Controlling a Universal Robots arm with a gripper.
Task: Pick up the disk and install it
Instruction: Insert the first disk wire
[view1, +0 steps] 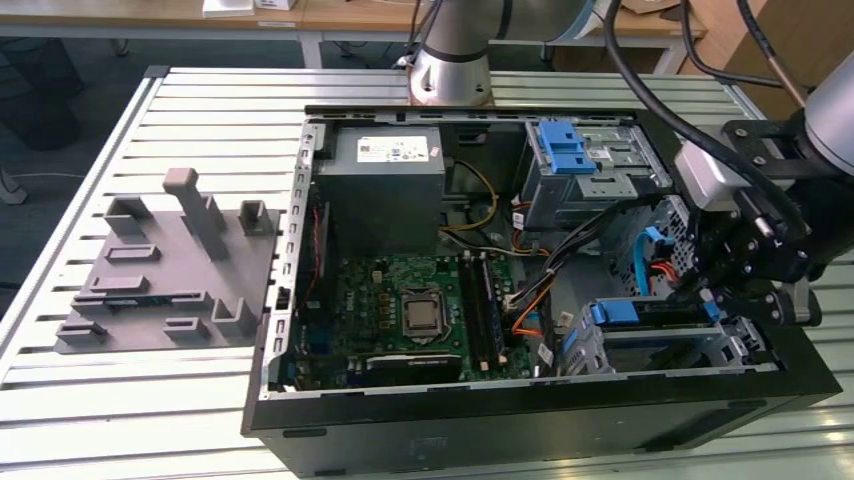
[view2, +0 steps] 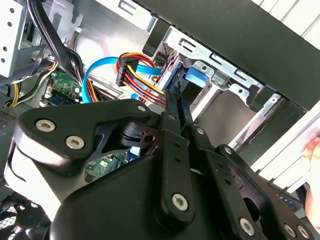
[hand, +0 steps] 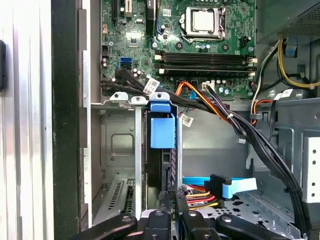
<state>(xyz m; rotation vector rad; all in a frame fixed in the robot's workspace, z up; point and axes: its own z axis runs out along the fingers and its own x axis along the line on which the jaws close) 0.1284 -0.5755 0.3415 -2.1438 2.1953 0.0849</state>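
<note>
The disk (view1: 661, 311) stands on edge in the lower metal drive cage (view1: 694, 352) at the exterior view's right front corner of the open computer case. Its blue carrier tab (hand: 162, 127) faces the motherboard. In the first wrist view the disk's dark edge (hand: 168, 167) runs down between my fingers. My gripper (view1: 705, 292) reaches into the case from the exterior view's right, shut on the disk's outer end. The narrow fingertips (view2: 171, 107) of the gripper (view2: 176, 100) end well short of the blue tab (view2: 194, 76). The gripper (hand: 170, 199) grips the end away from the tab.
Bundled black, orange and red cables (hand: 220, 107) and a blue flat cable (hand: 240, 185) run close beside the cage. The case also holds a motherboard (view1: 414, 310), a grey power supply box (view1: 380, 170) and an upper cage with a blue latch (view1: 574, 150). A grey fixture plate (view1: 174, 270) lies on the table.
</note>
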